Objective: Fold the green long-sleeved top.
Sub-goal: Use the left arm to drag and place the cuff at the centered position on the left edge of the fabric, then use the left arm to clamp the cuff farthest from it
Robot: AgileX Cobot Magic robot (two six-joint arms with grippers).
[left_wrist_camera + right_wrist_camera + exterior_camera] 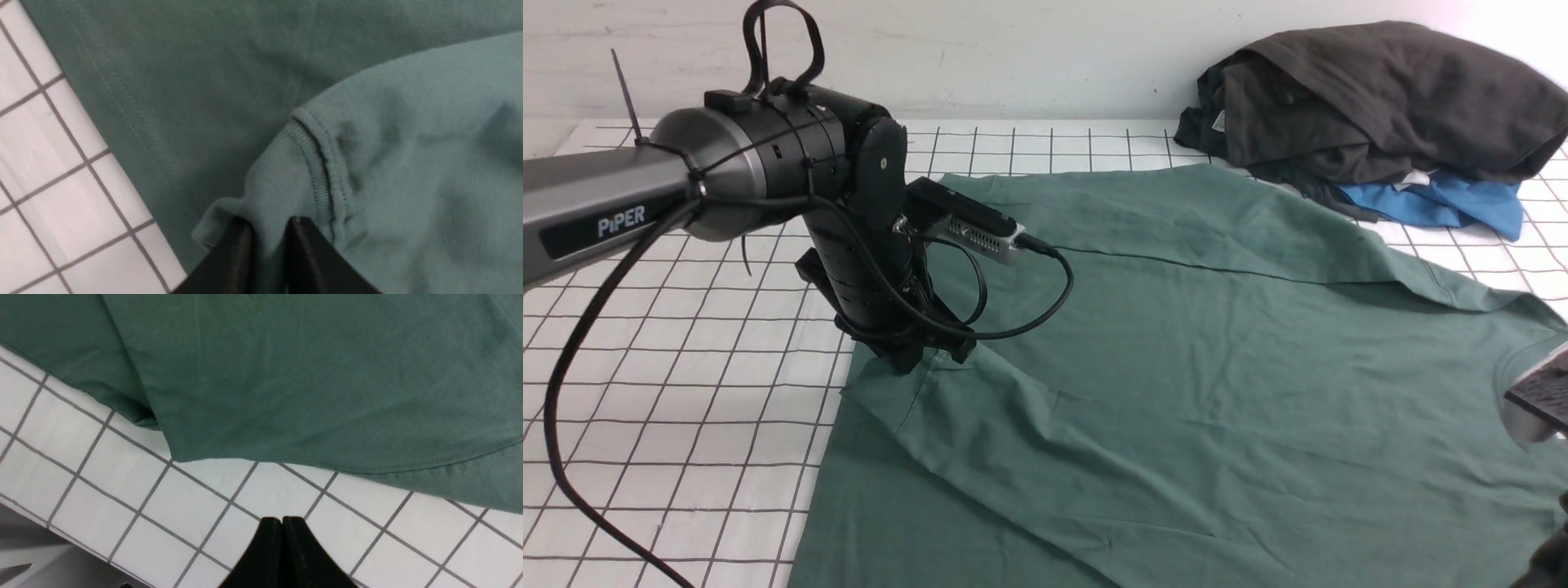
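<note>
Green cotton covers the middle and right half of the worktop: the large, dull forest-green long-sleeved top lies spread on the white cloth with dark grid lines. It runs from near the far edge down to the near edge and off towards the right edge. One layer is folded across the body, its crease slanting from the top's left side towards the near edge.

The black left gripper points down at the top's left side, left of the worktop's middle. In the left wrist view its two fingers pinch the sleeve's ribbed cuff, which lies over the body fabric just beside the hem.

The black right gripper hangs over bare grid cloth by the right edge, just off the top's stitched hem. Its fingers are pressed together with nothing between them.

At the far right corner sits a crumpled dark grey-black garment piled over a bright blue garment, beside the top's far right part.
</note>
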